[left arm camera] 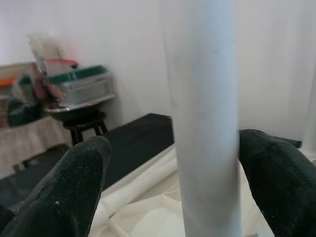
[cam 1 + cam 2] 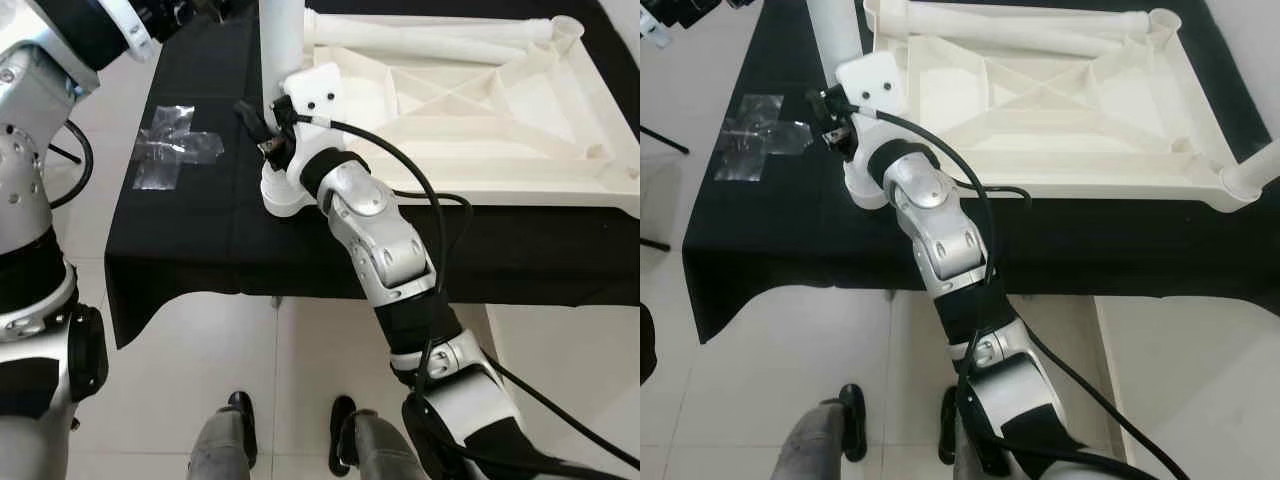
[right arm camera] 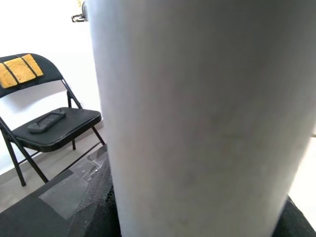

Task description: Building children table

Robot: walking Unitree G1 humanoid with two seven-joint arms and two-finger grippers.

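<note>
The white plastic tube leg stands upright in the corner socket of the overturned white ribbed plastic tabletop, which lies on the black-draped surface; I judge it light, stiff and rather slick, best gripped low near the socket and steadied higher up. My right hand is pressed around its base, though how tightly I cannot tell. My left hand is open and still short of the leg, not touching it.
</note>
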